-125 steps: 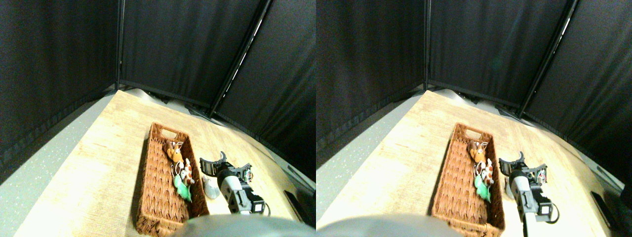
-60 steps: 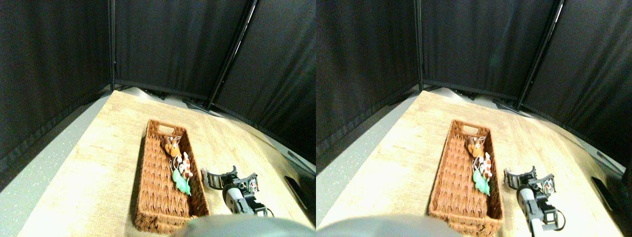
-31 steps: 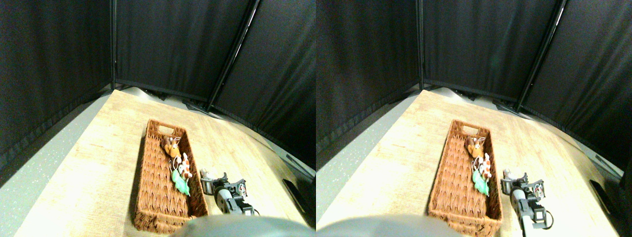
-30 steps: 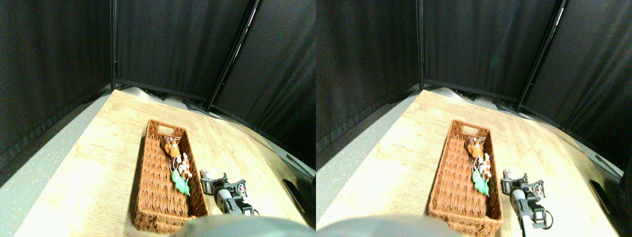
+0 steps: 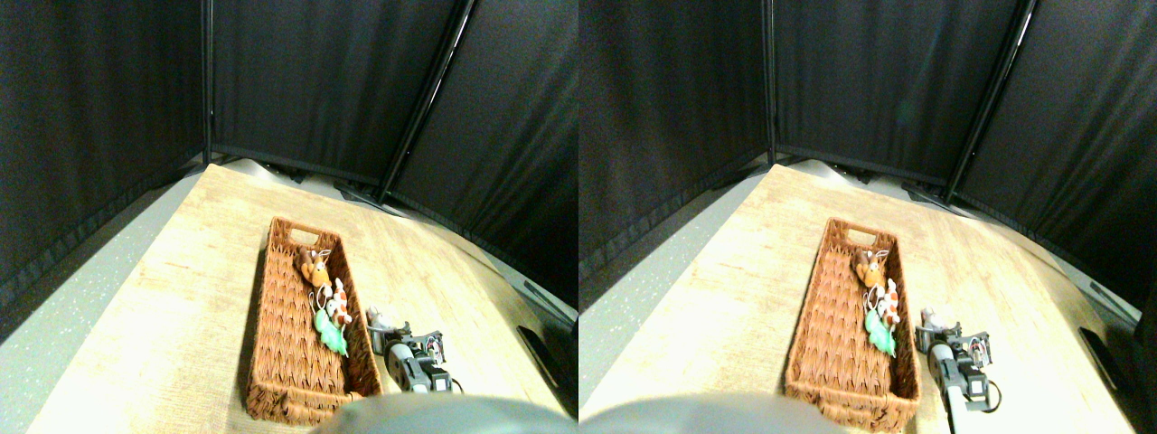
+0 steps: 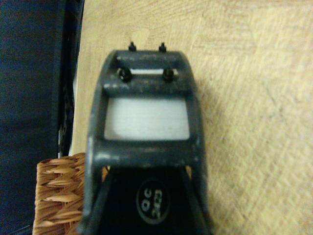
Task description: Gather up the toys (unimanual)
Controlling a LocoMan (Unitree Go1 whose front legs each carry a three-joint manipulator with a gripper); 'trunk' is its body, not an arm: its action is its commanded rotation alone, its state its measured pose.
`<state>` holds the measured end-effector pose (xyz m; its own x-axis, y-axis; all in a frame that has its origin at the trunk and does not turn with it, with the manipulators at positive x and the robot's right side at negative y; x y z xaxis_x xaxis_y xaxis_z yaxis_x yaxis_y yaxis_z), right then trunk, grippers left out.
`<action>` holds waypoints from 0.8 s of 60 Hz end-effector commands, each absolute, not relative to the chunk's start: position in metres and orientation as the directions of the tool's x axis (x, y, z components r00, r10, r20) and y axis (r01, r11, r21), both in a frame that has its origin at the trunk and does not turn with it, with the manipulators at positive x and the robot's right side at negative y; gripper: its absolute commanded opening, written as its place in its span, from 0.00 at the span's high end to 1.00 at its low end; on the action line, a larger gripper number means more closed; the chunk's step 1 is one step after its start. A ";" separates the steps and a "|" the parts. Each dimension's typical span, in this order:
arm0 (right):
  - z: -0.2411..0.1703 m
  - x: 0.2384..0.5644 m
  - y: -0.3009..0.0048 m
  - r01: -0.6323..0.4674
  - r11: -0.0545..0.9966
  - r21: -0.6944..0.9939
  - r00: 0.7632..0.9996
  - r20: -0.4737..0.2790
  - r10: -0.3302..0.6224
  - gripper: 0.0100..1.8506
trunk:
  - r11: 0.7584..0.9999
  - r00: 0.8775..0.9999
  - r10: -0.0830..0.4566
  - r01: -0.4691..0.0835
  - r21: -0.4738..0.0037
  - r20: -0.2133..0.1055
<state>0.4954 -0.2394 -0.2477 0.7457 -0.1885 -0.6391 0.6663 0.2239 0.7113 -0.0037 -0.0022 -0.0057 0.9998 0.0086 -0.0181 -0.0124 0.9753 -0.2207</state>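
Note:
Inside the long wicker basket (image 5: 282, 354) lie three toys: a brown one (image 5: 313, 267) toward the far end, an orange-white one (image 5: 339, 308) in the middle and a green one (image 5: 332, 338) just nearer. A small grey toy (image 5: 374, 317) rests on the wooden table just right of the basket. My right gripper (image 5: 385, 337) is low on the table at this grey toy, which pokes out past its far side. In the wrist view, a pale grey surface (image 6: 146, 117) shows through the dark jaw frame of the gripper (image 6: 146, 54), with the basket corner (image 6: 58, 193) beside it.
The light wooden table (image 5: 190, 271) is ringed by black curtains (image 5: 316, 81) at the back and sides. A grey speckled floor strip (image 5: 63, 316) runs along its left edge. A dark flat object (image 5: 535, 345) lies on the table's right side.
The camera view shifted early on. My right gripper has drawn nearer and lowered beside the basket, onto the grey toy. The toys in the basket have not moved.

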 end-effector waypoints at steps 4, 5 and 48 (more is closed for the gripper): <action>-0.247 0.501 -0.243 0.639 0.211 0.740 0.768 -0.600 -0.222 0.57 | 0.975 0.999 0.010 -0.019 -0.220 -0.041; -0.247 0.501 -0.243 0.638 0.213 0.740 0.769 -0.598 -0.227 0.57 | 0.975 0.999 0.010 -0.019 -0.220 -0.041; -0.222 0.516 -0.235 0.580 0.356 0.733 0.811 -0.480 -0.334 0.97 | 0.977 0.999 0.001 -0.009 -0.214 -0.037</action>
